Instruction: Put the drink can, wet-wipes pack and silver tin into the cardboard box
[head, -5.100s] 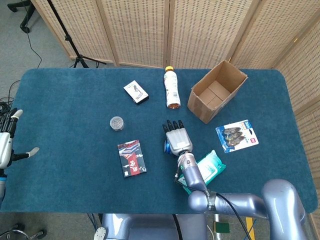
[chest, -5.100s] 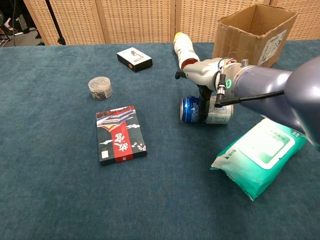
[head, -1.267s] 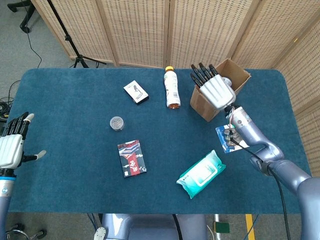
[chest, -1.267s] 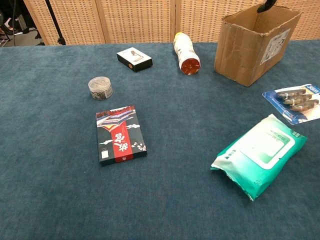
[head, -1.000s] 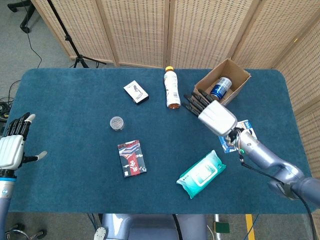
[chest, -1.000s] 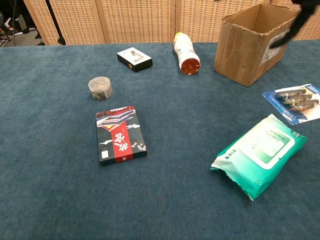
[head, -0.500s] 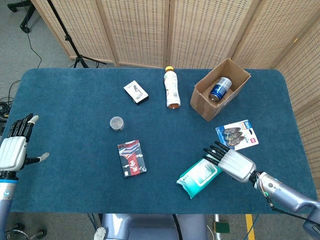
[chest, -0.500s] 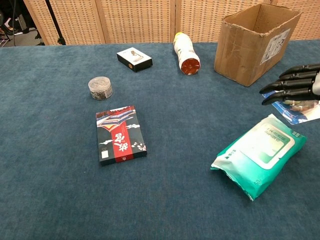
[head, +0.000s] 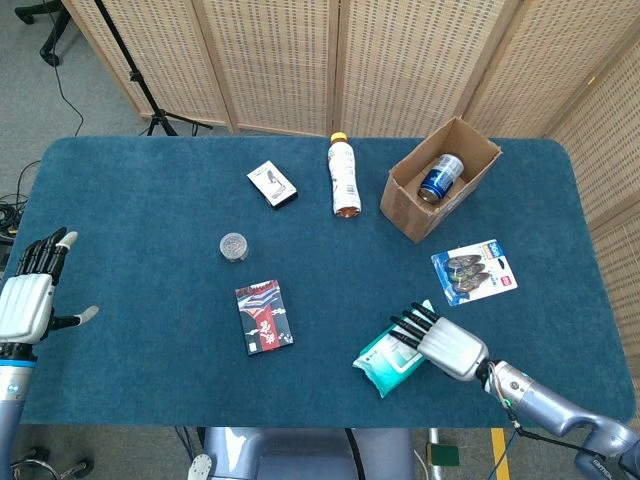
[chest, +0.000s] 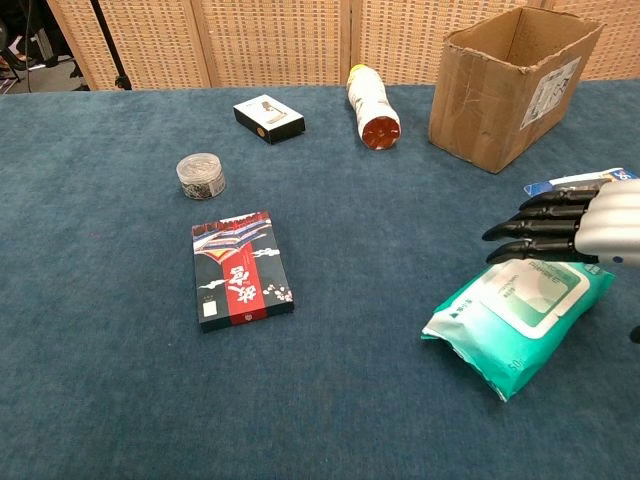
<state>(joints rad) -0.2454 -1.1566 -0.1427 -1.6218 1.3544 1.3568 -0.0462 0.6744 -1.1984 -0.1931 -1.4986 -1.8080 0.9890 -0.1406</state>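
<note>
Right hand (chest: 585, 225) now over wet-wipes pack (chest: 515, 310) | head-only: drink can (head: 439, 177) boxed

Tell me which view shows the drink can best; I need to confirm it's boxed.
The head view: looking down, it shows the drink can lying inside the open cardboard box. The chest view shows only the box's outer walls and part of its inner wall, with the can hidden.

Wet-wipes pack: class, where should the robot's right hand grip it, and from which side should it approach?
Probably across the narrow width of the wet-wipes pack, coming down from above. It lies flat on the table, so only its top face and long edges are exposed; it looks soft, so fingers could pinch the two long sides. The right hand hovers open just over it, holding nothing yet.
</note>
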